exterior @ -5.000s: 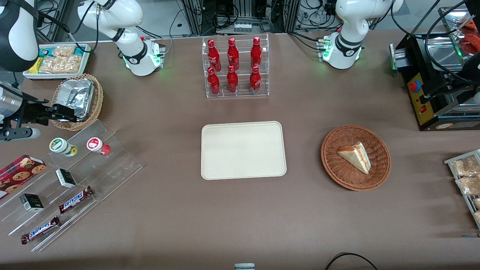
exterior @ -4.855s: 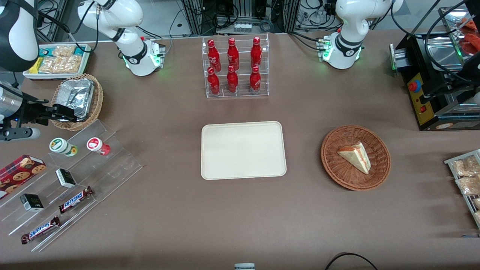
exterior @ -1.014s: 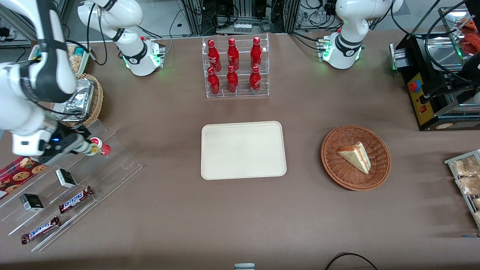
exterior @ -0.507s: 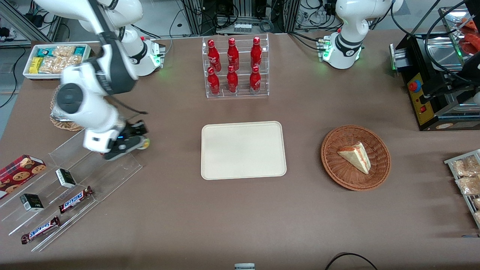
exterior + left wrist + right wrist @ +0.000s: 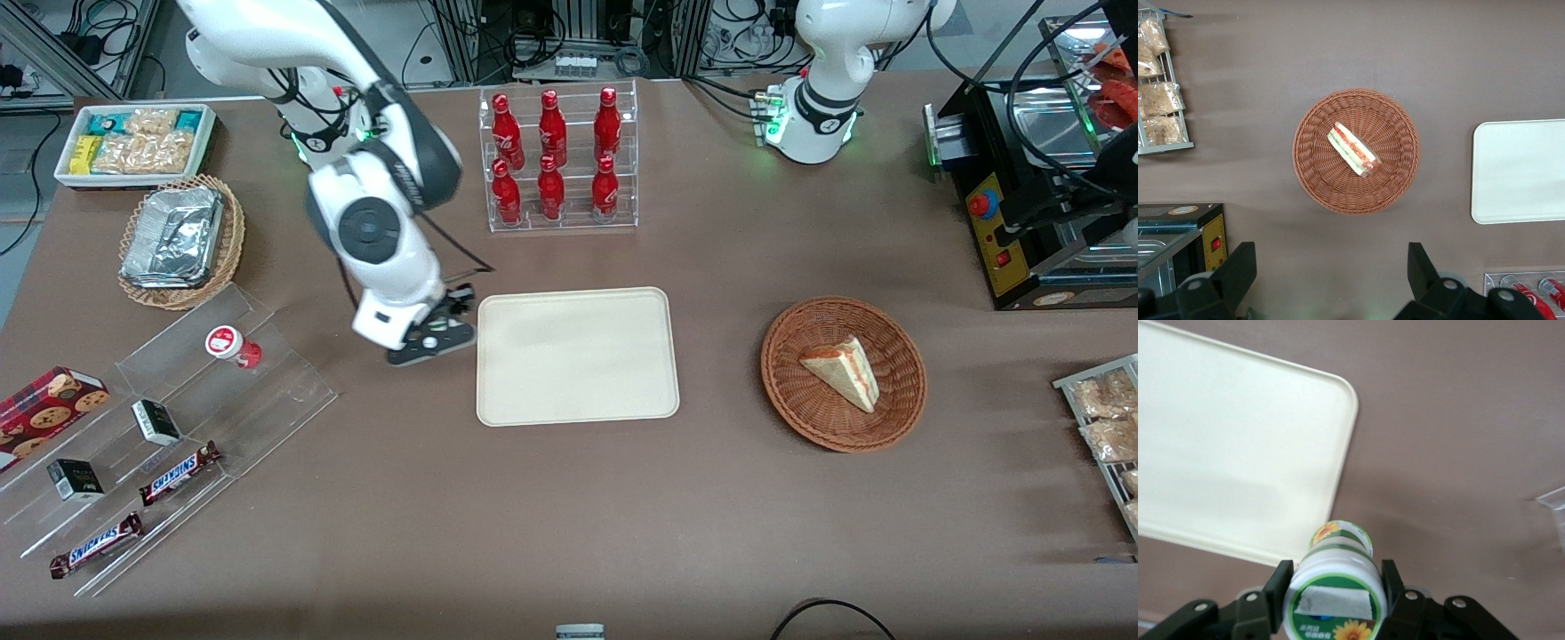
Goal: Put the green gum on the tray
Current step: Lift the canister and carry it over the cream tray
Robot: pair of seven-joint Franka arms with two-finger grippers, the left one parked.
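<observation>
My right gripper [image 5: 436, 338] hangs well above the table beside the tray's [image 5: 578, 356] edge that faces the working arm's end of the table. It is shut on the green gum [image 5: 1336, 587], a white canister with a green-and-white lid and a yellow flower mark. Its black fingers [image 5: 1280, 583] press on both sides of the canister. In the right wrist view the cream-beige tray [image 5: 1231, 453] lies bare, and its rounded corner is close to the gum. In the front view the hand hides most of the gum. The tray also shows in the left wrist view [image 5: 1521, 170].
The red-lidded canister [image 5: 224, 341] stands on the clear acrylic stand [image 5: 204, 400] with chocolate bars and small boxes. A rack of red bottles [image 5: 556, 160] stands farther from the front camera than the tray. A wicker basket with a sandwich [image 5: 843, 373] lies toward the parked arm's end.
The gripper took the green gum off the acrylic stand and carried it across the table to the tray's edge. The red-lidded canister stays on the stand.
</observation>
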